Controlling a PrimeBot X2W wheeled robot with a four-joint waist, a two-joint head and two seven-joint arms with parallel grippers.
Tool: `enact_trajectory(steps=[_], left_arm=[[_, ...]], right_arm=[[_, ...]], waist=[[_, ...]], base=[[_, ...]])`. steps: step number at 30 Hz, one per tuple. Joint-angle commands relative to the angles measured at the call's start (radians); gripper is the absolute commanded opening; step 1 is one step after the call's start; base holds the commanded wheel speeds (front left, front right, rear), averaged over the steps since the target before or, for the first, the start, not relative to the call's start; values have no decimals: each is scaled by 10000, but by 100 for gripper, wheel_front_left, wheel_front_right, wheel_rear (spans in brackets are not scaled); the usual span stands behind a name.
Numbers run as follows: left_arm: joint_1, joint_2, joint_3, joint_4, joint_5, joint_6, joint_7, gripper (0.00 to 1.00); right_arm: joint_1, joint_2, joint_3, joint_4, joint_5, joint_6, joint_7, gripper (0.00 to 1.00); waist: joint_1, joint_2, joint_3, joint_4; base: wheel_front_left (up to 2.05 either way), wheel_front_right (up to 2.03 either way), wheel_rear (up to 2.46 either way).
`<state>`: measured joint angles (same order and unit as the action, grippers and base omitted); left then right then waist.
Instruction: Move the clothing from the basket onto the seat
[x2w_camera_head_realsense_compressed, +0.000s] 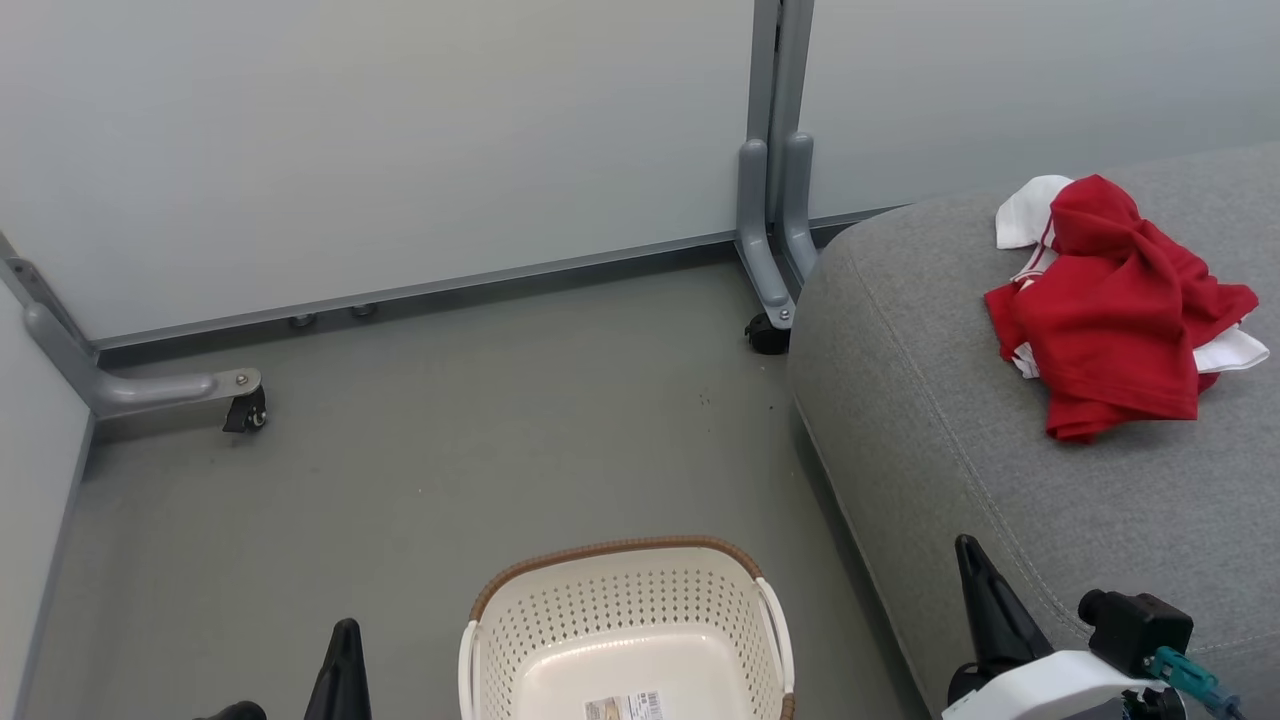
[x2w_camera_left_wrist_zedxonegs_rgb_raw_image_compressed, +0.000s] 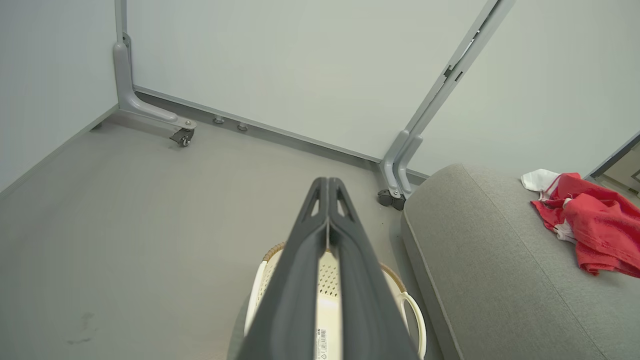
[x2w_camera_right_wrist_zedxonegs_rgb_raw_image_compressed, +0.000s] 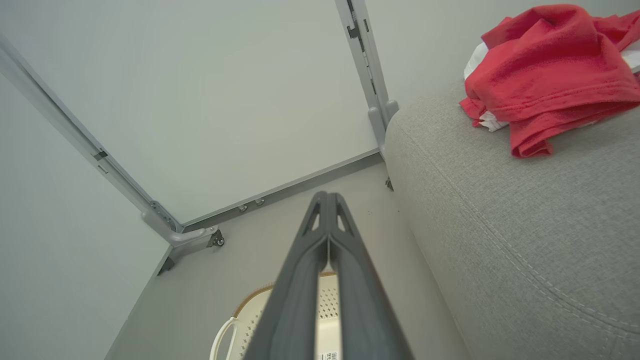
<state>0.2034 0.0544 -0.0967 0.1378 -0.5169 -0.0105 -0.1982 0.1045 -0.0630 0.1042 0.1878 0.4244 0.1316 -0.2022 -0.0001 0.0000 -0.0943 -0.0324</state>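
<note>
Head view: clothing (x2w_camera_head_realsense_compressed: 1120, 320) is heaped near the seat's (x2w_camera_head_realsense_compressed: 940, 470) far edge; the empty basket (x2w_camera_head_realsense_compressed: 620, 600) is set on the grey floor (x2w_camera_head_realsense_compressed: 450, 470) by pale panels (x2w_camera_head_realsense_compressed: 400, 150). Nothing is gripped by the left fingers (x2w_camera_left_wrist_zedxonegs_rgb_raw_image_compressed: 297, 265) or right fingers (x2w_camera_right_wrist_zedxonegs_rgb_raw_image_compressed: 300, 280), both closed.

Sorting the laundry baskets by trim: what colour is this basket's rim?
Brown with a woven look, atop the cream basket; the head view shows it best.
</note>
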Motion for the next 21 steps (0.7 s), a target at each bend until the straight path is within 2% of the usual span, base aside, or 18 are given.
enact_trajectory(steps=[1, 21], left_arm=[[-400, 108, 96, -67, -483, -74, 80, 0], [-1167, 202, 476, 237, -3452, -387, 762, 0]], right_arm=[[-359, -70, -81, -110, 501, -3, 81, 0], [-856, -165, -455, 53, 3734, -5, 753, 0]], waist=[[1, 0, 15, 6], [1, 0, 192, 65]], base=[[0, 0, 0], [0, 0, 0]])
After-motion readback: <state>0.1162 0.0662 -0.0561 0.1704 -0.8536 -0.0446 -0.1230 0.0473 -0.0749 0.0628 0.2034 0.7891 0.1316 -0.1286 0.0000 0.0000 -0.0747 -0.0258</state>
